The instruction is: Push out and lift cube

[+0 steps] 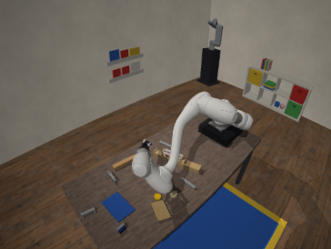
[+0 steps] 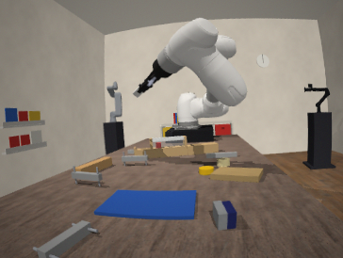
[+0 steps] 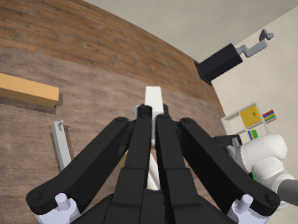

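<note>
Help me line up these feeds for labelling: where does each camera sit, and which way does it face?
Top: high above the room, looking down on the dark wooden table and the whole white arm.
Exterior: low at the table's end, facing the arm's black base and raised gripper.
Wrist: behind the shut black fingers, facing the table.
Top and exterior share the flat blue mat.

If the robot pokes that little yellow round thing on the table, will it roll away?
Probably not. The yellow disc lies flat on the table, so a poke would likely slide it. It looks low and wide, so tipping seems unlikely. Stood on its edge it might roll.
</note>
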Controlling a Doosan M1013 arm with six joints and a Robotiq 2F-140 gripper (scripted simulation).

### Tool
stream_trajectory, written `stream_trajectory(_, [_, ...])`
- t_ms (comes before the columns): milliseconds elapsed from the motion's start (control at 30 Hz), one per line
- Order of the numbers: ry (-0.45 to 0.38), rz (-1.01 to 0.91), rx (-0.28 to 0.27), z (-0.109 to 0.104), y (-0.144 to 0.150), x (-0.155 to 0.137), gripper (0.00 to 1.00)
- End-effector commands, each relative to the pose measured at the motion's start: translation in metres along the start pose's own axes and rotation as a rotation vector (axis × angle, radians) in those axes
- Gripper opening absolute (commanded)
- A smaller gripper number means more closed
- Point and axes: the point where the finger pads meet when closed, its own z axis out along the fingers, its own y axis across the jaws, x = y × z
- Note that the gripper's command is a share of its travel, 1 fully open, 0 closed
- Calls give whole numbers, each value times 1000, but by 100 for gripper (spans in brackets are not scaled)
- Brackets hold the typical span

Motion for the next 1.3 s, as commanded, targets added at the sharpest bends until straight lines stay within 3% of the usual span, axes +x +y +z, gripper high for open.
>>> stream_trajectory(0, [-52, -44, 205, 0, -14, -38, 0])
stream_trajectory(33, [-52, -44, 205, 0, -14, -38, 0])
stream_trajectory(67, [-106, -60, 302, -4, -18, -68, 0])
stream_trajectory(133, [-106, -60, 302, -4, -18, -68, 0])
stream_trajectory(167, [-170, -70, 393, -10, -19, -102, 0])
stream_trajectory(233, [-170, -70, 393, -10, -19, -102, 0])
stream_trajectory(267, [-241, -73, 477, -17, -17, -137, 0])
stream_trajectory(367, [-241, -73, 477, -17, -17, -137, 0])
stream_trajectory(400, [-318, -71, 552, -26, -12, -172, 0])
stream_trajectory(433, [-318, -71, 552, -26, -12, -172, 0])
stream_trajectory(467, [-398, -62, 619, -35, -4, -206, 0])
stream_trajectory(500, [-398, -62, 619, -35, -4, -206, 0])
stream_trajectory(533, [-477, -49, 675, -43, 5, -231, 0])
stream_trajectory(600, [-477, -49, 675, -44, 6, -237, 0])
stream_trajectory(633, [-554, -32, 722, -53, 17, -264, 0])
stream_trajectory(667, [-554, -32, 722, -53, 17, -264, 0])
stream_trajectory(700, [-625, -13, 759, -61, 28, -288, 0])
stream_trajectory(800, [-688, 7, 789, -68, 38, -307, 0])
stream_trajectory(867, [-788, 43, 829, -78, 55, -335, 0])
stream_trajectory(933, [-788, 43, 829, -78, 55, -335, 0])
stream_trajectory(1067, [-875, 80, 856, -86, 71, -357, 0])
stream_trajectory(1267, [-879, 82, 858, -87, 72, -358, 0])
